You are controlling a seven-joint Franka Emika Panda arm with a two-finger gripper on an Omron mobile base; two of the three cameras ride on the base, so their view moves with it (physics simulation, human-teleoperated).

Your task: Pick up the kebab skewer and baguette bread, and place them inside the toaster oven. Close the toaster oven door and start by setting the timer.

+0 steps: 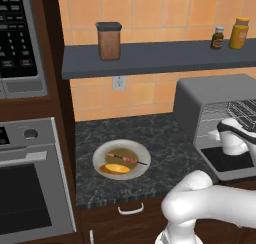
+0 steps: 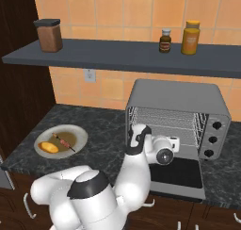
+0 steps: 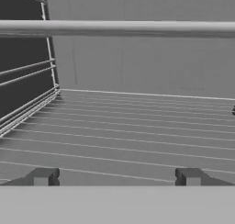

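Ahead of the gripper [image 3: 117,176], the toaster oven [image 2: 176,98] looks like matt grey metal, its wire rack [image 3: 137,136] thin, smooth and bright. Beneath the claw, the toaster oven door [image 2: 179,172] has dark glossy glass in a grey frame. Off to its left, the counter [image 1: 165,138] looks like polished dark speckled stone, and the plate [image 1: 142,155] is smooth and pale.

The toaster oven [image 2: 179,104] sat on the dark counter [image 2: 106,125] with its door [image 2: 178,173] folded down flat in front and its wire rack [image 2: 164,125] exposed. The arm's hand [image 2: 157,149] was at the oven's open mouth. Well left of the oven, a plate [image 2: 77,132] held the kebab skewer [image 2: 63,142] and, just beside it, the baguette bread [image 2: 48,147]. On the shelf [image 2: 117,57] above the oven stood two bottles [image 2: 164,40], and far to its left, a brown canister [image 2: 48,35].
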